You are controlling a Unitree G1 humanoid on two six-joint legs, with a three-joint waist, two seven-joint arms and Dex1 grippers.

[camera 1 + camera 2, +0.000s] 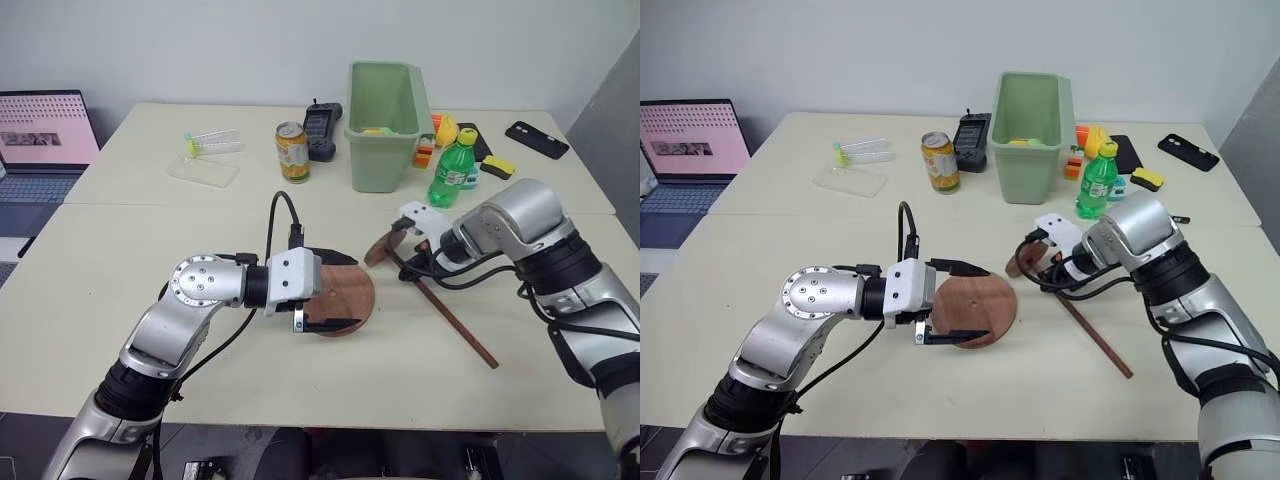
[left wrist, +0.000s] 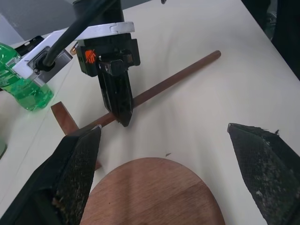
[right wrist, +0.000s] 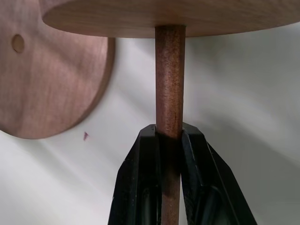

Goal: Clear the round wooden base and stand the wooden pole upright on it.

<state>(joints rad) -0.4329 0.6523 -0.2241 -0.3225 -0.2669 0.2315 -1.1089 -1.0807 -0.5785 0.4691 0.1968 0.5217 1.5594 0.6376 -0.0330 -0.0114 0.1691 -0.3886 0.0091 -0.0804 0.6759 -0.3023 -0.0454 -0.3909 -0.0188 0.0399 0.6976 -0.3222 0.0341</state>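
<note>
Right of centre in the head view, our right gripper (image 3: 169,136) has its 2 fingers clamped on the wooden pole (image 1: 455,322), just below its end disc; the pole lies on the table (image 1: 120,290), rod running toward the lower right, disc tilted up at the upper-left end. Just left of it, at frame centre, the round wooden base (image 1: 980,305) lies flat w/ nothing on it. Our left gripper (image 1: 335,290) hangs over the base's left part, fingers apart, holding nothing.

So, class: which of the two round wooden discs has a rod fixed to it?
The tilted disc by the right gripper: it ends the wooden pole. The round wooden base lies flat, separate.
</note>
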